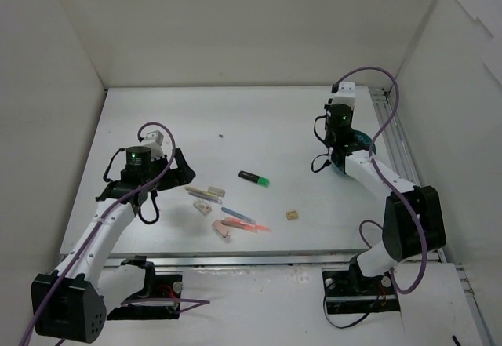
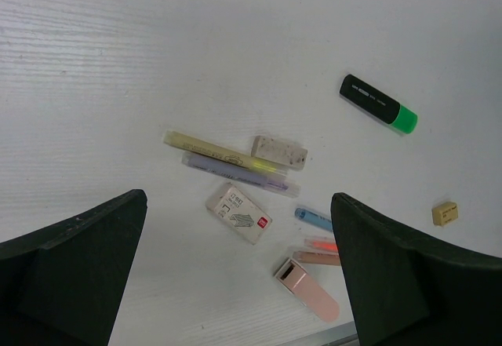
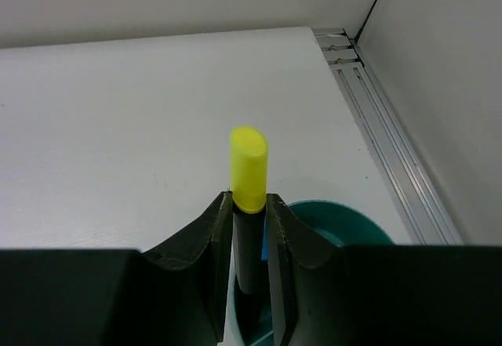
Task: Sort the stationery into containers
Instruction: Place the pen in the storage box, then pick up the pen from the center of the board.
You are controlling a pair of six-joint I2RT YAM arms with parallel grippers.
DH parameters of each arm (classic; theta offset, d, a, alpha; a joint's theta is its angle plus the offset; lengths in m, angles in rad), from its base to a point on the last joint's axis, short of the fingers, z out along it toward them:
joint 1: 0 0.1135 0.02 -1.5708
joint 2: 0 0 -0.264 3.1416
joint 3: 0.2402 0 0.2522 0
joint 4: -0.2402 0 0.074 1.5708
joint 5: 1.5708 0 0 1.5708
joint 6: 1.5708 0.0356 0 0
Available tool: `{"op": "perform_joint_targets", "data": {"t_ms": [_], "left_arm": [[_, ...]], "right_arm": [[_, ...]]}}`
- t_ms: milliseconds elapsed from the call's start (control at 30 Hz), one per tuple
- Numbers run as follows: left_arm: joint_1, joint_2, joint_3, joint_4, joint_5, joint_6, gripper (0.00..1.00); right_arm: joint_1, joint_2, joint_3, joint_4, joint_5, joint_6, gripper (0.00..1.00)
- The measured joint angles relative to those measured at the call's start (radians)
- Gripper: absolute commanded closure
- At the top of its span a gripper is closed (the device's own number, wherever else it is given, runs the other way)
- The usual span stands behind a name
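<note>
Right wrist view: a yellow-capped highlighter [image 3: 249,165] is clamped in the right hand [image 3: 249,205], just over the teal tub [image 3: 345,222]. The left hand [image 2: 239,205] is held wide apart above the desk [image 2: 118,63] — a green-capped highlighter [image 2: 379,103] and other stationery [image 2: 235,162] are seen lying beneath.

White desk [image 1: 235,118], matte, faint grain lines. Back wall [image 1: 243,24] stands white and plain at the desk's far edge. Left wall [image 1: 39,126] and right wall [image 1: 459,103] close off the desk's sides. A silver slotted rail [image 1: 390,126] runs along the desk's right edge, far corner to near. A tiny dark speck [image 1: 221,136] lies on the desk, toward the back. A pale metal strip [image 1: 259,261] lines the desk's near edge.
</note>
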Motion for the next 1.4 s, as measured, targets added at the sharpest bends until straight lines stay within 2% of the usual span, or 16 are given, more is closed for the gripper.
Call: {"op": "perform_joint_targets", "data": {"t_ms": [200, 500, 700, 800, 933, 1033, 1200, 1267, 1300, 1400], "left_arm": [[0.000, 0.003, 0.001, 0.014, 0.000, 0.000, 0.00], [0.000, 0.018, 0.001, 0.014, -0.008, 0.000, 0.00], [0.000, 0.016, 0.001, 0.013, -0.015, 0.000, 0.01], [0.000, 0.004, 0.001, 0.013, -0.019, 0.000, 0.00], [0.000, -0.021, 0.001, 0.010, -0.023, -0.001, 0.00], [0.000, -0.039, 0.001, 0.006, -0.027, -0.001, 0.00], [0.000, -0.064, 0.001, -0.005, -0.027, -0.001, 0.01], [0.000, -0.070, 0.001, -0.010, -0.027, -0.001, 0.00], [0.000, -0.071, 0.000, -0.013, -0.027, -0.001, 0.00], [0.000, -0.071, 0.000, -0.021, -0.031, 0.000, 0.00]], "right_arm": [[-0.071, 0.008, -0.026, 0.038, -0.079, -0.066, 1.00], [-0.074, 0.008, -0.132, 0.054, -0.130, -0.068, 0.98], [-0.074, 0.007, -0.140, 0.055, -0.136, -0.021, 0.58], [-0.074, -0.005, -0.140, 0.037, -0.156, -0.010, 0.52], [-0.061, -0.060, -0.122, -0.061, -0.219, -0.017, 0.34], [-0.026, -0.113, -0.087, -0.148, -0.292, -0.074, 0.27], [0.077, -0.117, 0.065, -0.366, -0.544, -0.199, 0.23], [0.116, -0.061, 0.142, -0.438, -0.642, -0.244, 0.20], [0.134, -0.026, 0.179, -0.473, -0.679, -0.265, 0.15], [0.204, 0.138, 0.297, -0.581, -0.737, -0.332, 0.14]]}}
